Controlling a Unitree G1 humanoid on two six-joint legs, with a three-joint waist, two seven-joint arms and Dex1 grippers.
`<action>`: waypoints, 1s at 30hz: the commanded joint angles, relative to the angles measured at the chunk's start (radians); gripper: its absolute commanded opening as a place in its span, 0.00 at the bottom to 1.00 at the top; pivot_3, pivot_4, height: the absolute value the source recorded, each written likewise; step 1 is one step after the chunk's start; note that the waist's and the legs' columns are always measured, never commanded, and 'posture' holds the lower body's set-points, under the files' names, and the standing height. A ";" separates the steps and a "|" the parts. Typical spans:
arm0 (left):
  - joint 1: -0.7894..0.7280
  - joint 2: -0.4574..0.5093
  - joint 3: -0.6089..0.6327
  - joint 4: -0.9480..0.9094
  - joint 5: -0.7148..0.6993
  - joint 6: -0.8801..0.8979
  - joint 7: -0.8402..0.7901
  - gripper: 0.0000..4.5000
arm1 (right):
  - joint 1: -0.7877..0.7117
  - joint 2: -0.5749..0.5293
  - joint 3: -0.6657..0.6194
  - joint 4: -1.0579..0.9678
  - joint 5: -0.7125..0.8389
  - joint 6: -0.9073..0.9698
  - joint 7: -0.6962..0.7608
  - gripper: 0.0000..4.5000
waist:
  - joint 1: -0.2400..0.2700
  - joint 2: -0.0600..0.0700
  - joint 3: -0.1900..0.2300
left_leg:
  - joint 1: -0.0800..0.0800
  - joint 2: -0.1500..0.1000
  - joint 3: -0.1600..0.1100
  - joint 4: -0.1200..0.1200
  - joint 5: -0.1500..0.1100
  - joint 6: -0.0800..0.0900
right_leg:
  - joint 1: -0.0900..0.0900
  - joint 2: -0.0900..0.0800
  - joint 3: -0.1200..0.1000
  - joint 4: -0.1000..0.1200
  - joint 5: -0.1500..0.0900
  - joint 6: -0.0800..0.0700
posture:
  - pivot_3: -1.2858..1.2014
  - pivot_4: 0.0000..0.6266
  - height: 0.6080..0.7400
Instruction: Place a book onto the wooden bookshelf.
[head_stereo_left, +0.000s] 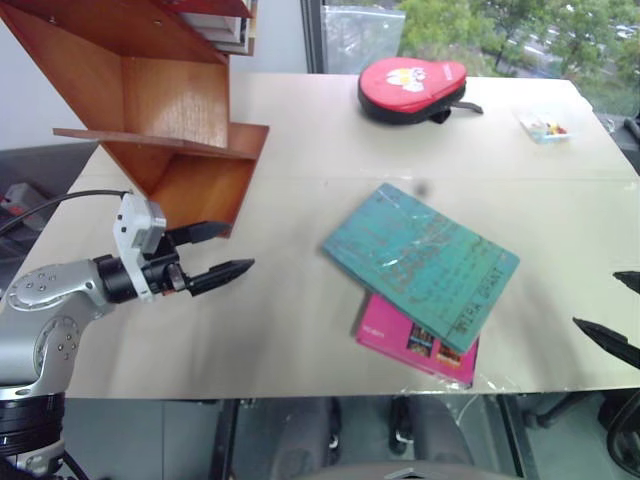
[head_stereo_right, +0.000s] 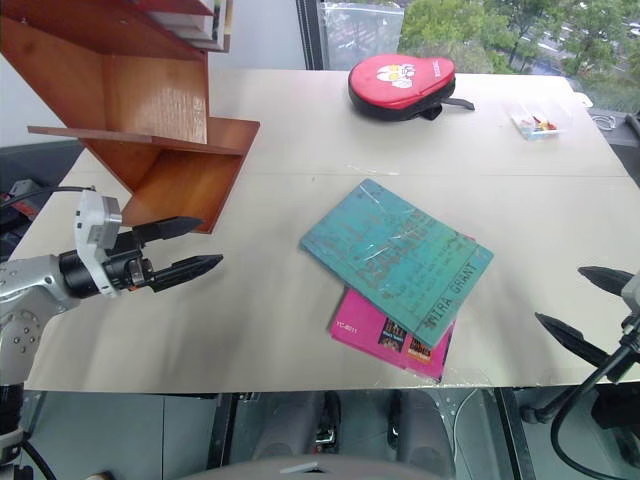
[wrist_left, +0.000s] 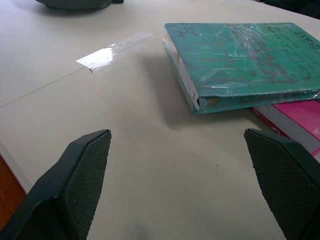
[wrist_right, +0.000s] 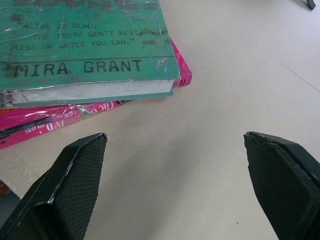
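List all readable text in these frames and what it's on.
"ALIVE OR DEAD, THE TRUTH WON'T REST. RISE UP WHILE YOU CAN." on the teal book cover.
"MIRA GRANT" on the same cover, near its page edge.
Spine print on the pink book under it: too partial and blurred to read.
Small white print on the pink cover in the eye views: too small to read.
Picture on the red paddle case: no readable words.
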 joint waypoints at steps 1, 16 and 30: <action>-0.015 0.001 0.006 -0.028 -0.020 0.002 -0.005 0.99 | -0.028 -0.030 0.014 0.001 -0.018 -0.011 -0.027 1.00 | 0.000 0.000 0.000 | 0.000 0.000 0.000 0.000 0.000 0.000 | 0.000 0.000 0.000 0.000 0.000 0.000 | 0.52 0.24 1.00; -0.037 -0.087 -0.095 -0.151 -0.087 0.075 0.028 1.00 | -0.188 -0.143 0.366 0.024 -0.090 0.080 -0.154 0.12 | 0.000 -0.001 0.000 | 0.000 0.000 0.001 0.000 0.000 0.000 | 0.000 0.001 0.001 0.000 0.000 0.000 | 0.52 0.24 1.00; 0.066 -0.177 -0.113 -0.305 -0.245 0.358 0.312 1.00 | -0.430 -0.071 0.727 0.001 -0.073 0.090 -0.196 0.01 | -0.001 -0.001 0.000 | 0.001 0.000 0.001 0.002 0.001 0.000 | 0.001 0.002 0.002 0.001 0.000 0.000 | 0.52 0.24 1.00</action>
